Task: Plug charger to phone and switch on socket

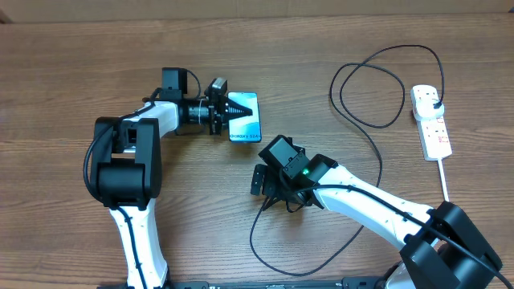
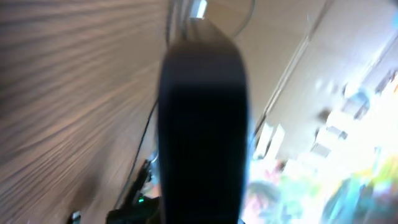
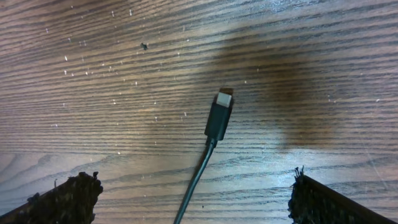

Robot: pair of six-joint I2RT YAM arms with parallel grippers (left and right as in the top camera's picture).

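Right hand (image 3: 196, 196) splayed above charger (image 3: 217, 118)

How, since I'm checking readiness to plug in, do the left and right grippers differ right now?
The left gripper is shut on the edge of the phone; the right gripper is open and holds nothing. The left gripper reaches sideways, about level with the table; the right gripper faces down, its fingers either side of the tip of the charger. Both have dark fingers.
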